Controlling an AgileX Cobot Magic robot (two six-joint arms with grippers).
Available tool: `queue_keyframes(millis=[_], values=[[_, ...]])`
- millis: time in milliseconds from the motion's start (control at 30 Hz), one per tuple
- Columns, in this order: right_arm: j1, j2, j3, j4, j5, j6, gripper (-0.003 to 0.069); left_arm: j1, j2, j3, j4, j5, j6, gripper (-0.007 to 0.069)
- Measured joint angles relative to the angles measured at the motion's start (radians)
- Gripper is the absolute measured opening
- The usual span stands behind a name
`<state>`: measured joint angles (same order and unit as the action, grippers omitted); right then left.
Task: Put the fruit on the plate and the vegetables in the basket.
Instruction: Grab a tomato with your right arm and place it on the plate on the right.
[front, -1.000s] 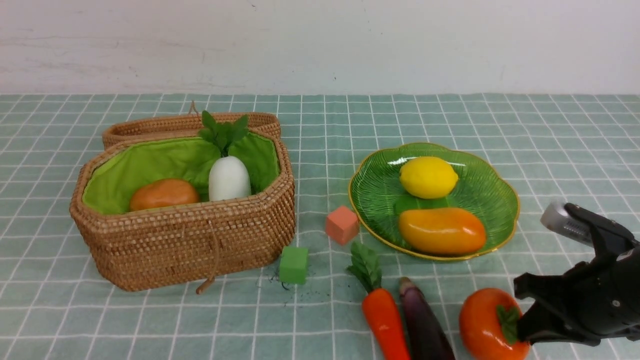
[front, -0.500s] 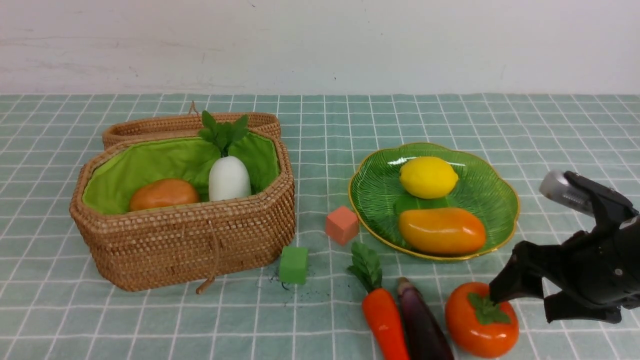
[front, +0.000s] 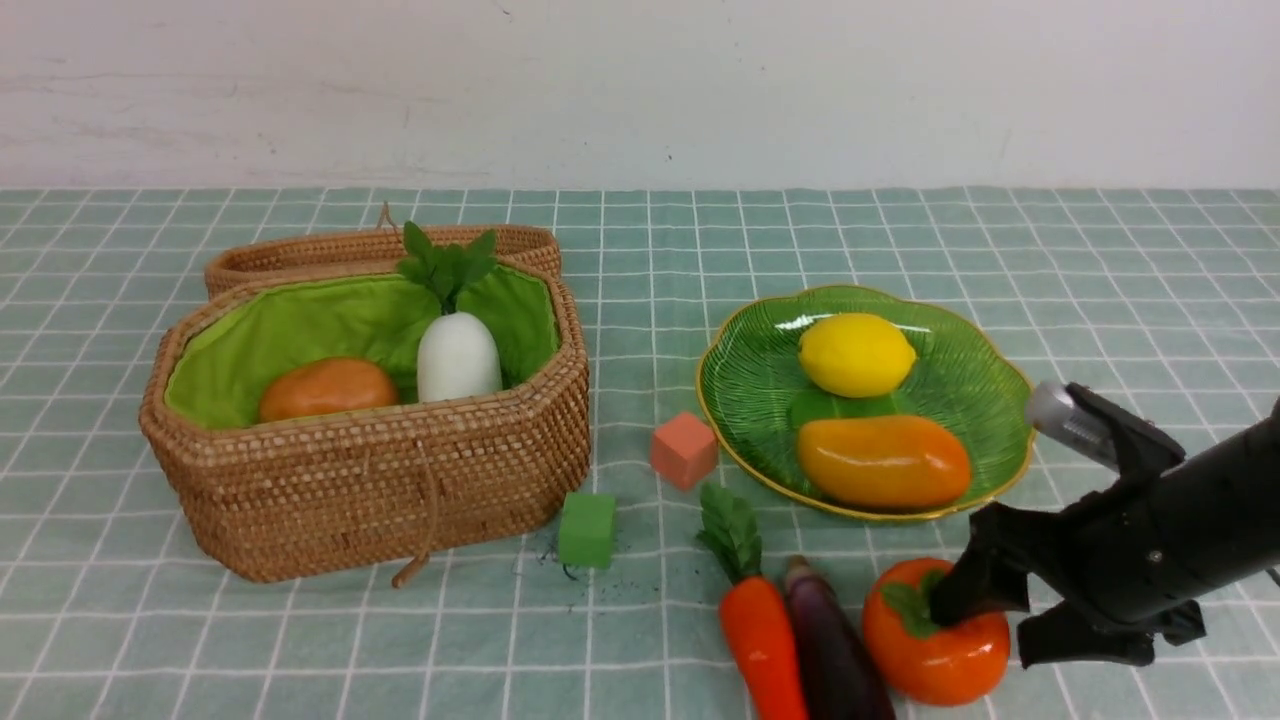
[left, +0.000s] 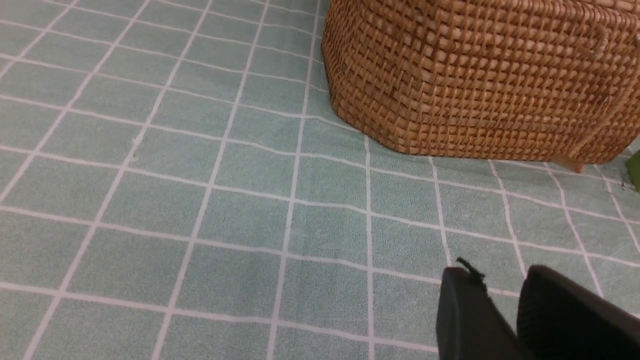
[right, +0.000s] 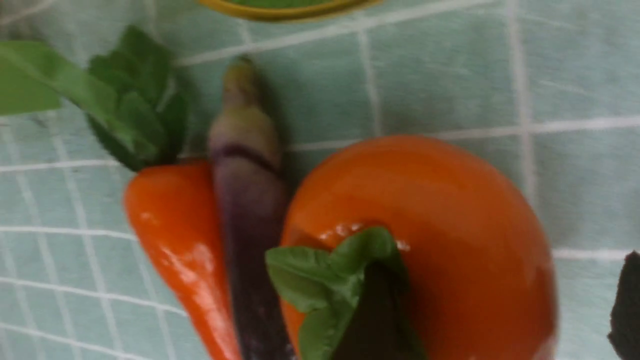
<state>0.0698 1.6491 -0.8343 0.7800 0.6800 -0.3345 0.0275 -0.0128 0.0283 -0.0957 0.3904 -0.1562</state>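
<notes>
Lemon (front: 856, 354) and mango (front: 884, 462) sat on the plate (front: 745, 385), potato (front: 327, 388) and radish (front: 458, 357) in the basket (front: 380, 480), while my right claw (front: 995, 628) gaped, unclenched, over the persimmon (front: 935, 655), with carrot (front: 765, 640) and eggplant (front: 830, 645) left.

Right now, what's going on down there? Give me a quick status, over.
Right end effector open over persimmon, not gripped. Left end effector partly open, empty, near basket. Eggplant lies against persimmon.
</notes>
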Motion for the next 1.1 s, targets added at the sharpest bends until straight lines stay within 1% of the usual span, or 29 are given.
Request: queue_keyframes(millis=[33, 67, 100, 167, 200, 267, 733, 933, 1000, 1033, 1100], values=[[0.000, 0.012, 0.000, 0.063, 0.009, -0.055, 0.0545, 0.000, 0.000, 0.000, 0.000, 0.000, 0.000, 0.0165], [0.000, 0.013, 0.000, 0.063, 0.011, -0.060, 0.0542, 0.000, 0.000, 0.000, 0.000, 0.000, 0.000, 0.0165], [0.000, 0.021, 0.000, 0.102, 0.022, -0.100, 0.0514, 0.000, 0.000, 0.000, 0.000, 0.000, 0.000, 0.0165], [0.000, 0.022, 0.000, 0.115, 0.026, -0.116, 0.0497, 0.000, 0.000, 0.000, 0.000, 0.000, 0.000, 0.0165], [0.000, 0.023, 0.000, 0.124, 0.032, -0.127, 0.0470, 0.000, 0.000, 0.000, 0.000, 0.000, 0.000, 0.0165], [0.000, 0.025, 0.000, 0.125, 0.032, -0.131, 0.0455, 0.000, 0.000, 0.000, 0.000, 0.000, 0.000, 0.0165], [-0.012, 0.025, 0.000, 0.123, 0.054, -0.134, 0.0455, 0.000, 0.000, 0.000, 0.000, 0.000, 0.000, 0.0181], [-0.082, -0.033, 0.004, 0.102, 0.097, -0.134, 0.0455, 0.000, 0.000, 0.000, 0.000, 0.000, 0.000, 0.0185], [-0.121, -0.073, 0.004, 0.130, 0.103, -0.134, 0.0455, 0.000, 0.000, 0.000, 0.000, 0.000, 0.000, 0.0185], [-0.125, -0.076, 0.004, 0.130, 0.103, -0.134, 0.0455, 0.000, 0.000, 0.000, 0.000, 0.000, 0.000, 0.0185], [-0.184, -0.116, -0.001, 0.203, 0.100, -0.137, 0.0455, 0.000, 0.000, 0.000, 0.000, 0.000, 0.000, 0.0186]])
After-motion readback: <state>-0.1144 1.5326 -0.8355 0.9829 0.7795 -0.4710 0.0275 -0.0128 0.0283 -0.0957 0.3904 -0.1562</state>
